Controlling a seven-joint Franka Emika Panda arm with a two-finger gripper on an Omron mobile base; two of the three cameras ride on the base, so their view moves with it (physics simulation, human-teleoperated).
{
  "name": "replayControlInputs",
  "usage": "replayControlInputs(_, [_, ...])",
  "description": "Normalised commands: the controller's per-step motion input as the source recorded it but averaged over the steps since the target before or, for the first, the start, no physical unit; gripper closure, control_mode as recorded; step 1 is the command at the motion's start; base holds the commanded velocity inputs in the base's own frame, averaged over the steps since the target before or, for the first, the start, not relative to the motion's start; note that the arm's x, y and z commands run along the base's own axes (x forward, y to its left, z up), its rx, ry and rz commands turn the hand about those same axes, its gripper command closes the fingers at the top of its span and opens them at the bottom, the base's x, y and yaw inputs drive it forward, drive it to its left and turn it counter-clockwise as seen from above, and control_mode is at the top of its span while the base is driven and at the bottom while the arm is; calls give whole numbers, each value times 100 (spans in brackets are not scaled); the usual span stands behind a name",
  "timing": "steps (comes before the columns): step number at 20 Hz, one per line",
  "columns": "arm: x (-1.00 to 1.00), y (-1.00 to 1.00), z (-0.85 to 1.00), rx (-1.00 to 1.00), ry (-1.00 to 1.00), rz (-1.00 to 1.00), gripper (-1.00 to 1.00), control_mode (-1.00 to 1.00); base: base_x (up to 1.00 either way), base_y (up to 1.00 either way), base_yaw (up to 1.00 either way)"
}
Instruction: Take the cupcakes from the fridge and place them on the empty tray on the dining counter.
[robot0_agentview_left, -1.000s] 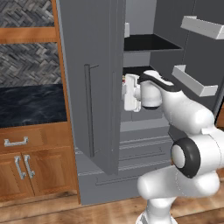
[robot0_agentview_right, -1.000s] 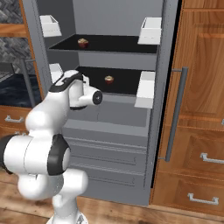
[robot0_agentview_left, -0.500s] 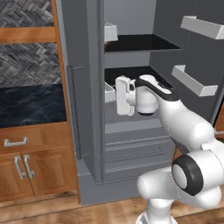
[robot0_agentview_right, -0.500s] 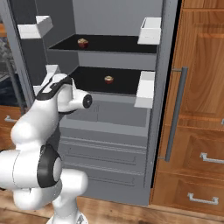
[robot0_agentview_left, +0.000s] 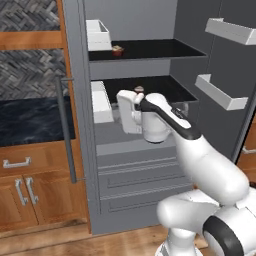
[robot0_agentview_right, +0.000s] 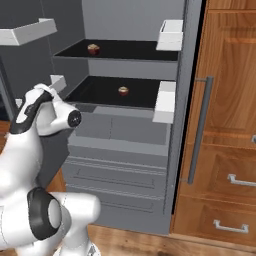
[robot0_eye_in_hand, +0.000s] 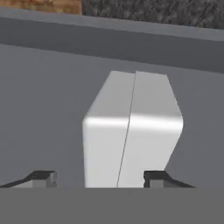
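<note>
cupcake (robot0_agentview_left: 139, 90) | on lower shelf, just behind pincer (robot0_agentview_left: 121, 111)

Two cupcakes (robot0_agentview_right: 93, 49) (robot0_agentview_right: 123, 90) on separate black shelves inside open fridge (robot0_agentview_right: 120, 135)

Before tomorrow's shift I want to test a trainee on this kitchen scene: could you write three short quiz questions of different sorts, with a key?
1. True or false: both doors of the tall grey fridge are open.
2. How many small round cupcakes with dark wrappers sit on its black shelves?
3. What faces the gripper in the hand view: A) a white door bin, B) a cupcake, C) a drawer?

Key
1. True.
2. Two: one on the upper shelf, one on the lower shelf.
3. A.
</note>
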Motion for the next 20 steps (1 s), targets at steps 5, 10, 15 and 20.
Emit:
replayControlInputs(5, [-69,41,24,-5,-26,4,-100,-100,0,0,0])
replayControlInputs(10, [-100,-57,41,0,-9,-15,-100,-100,0,0,0])
replayControlInputs(15, [-97,-91,42,0,-2,-11,-100,-100,0,0,0])
replayControlInputs(20, [-89,-75,66,7,-1,-3,-100,-100,0,0,0])
